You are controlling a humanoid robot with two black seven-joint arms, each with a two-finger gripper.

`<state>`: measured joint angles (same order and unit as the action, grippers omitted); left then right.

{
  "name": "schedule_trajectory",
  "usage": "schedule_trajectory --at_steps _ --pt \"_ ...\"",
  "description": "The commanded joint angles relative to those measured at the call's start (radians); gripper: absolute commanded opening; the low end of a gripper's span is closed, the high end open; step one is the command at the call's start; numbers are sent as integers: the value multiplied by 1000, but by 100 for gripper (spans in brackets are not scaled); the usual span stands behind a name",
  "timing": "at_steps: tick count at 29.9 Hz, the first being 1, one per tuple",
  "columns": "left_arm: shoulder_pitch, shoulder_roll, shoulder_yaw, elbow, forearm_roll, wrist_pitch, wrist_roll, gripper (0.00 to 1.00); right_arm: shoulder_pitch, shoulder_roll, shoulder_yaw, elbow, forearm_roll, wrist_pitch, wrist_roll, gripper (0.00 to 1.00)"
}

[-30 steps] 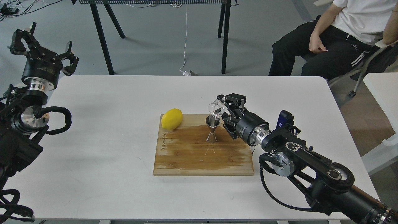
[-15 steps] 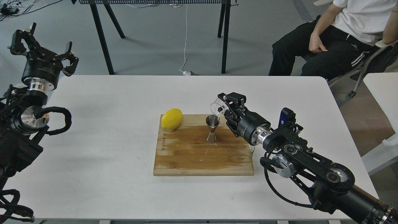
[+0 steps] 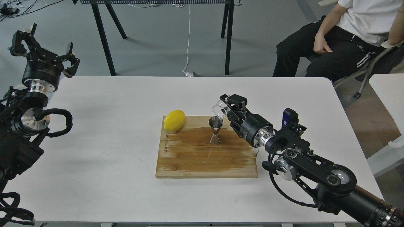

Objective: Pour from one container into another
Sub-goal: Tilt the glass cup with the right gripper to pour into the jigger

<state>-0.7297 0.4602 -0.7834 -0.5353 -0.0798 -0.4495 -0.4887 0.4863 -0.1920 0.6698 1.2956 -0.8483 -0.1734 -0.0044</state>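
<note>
The steel jigger (image 3: 215, 130) stands upright on the wooden cutting board (image 3: 189, 157), near its back edge. Just above and to the right of the jigger's rim hangs the clear glass cup (image 3: 220, 109), tipped with its mouth facing left and down. My right gripper (image 3: 228, 108) is shut on the glass cup, its arm reaching in from the lower right. Far from all this, my left gripper (image 3: 44, 44) is raised beyond the table's back left corner, fingers spread and nothing between them.
A yellow lemon (image 3: 174, 120) lies on the board's back left corner. The board's surface looks wet and dark in patches. A seated person (image 3: 341, 34) is behind the table at the right, and black table legs (image 3: 107, 41) stand on the floor behind.
My right gripper has kept the glass cup in about the same place just above the jigger's rim. The left arm has stayed put.
</note>
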Motion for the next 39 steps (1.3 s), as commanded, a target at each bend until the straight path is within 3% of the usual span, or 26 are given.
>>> schedule_trajectory --at_steps 1,29,39 --pt "0 0 0 0 0 0 0 100 12 5 -16 -15 0 -1 0 28" --pt "1 -3 -2 28 0 -2 0 100 35 8 -90 -36 -75 -47 53 28" --pt "3 -3 -2 28 0 -2 0 100 49 8 -116 -70 -143 -52 96 28"
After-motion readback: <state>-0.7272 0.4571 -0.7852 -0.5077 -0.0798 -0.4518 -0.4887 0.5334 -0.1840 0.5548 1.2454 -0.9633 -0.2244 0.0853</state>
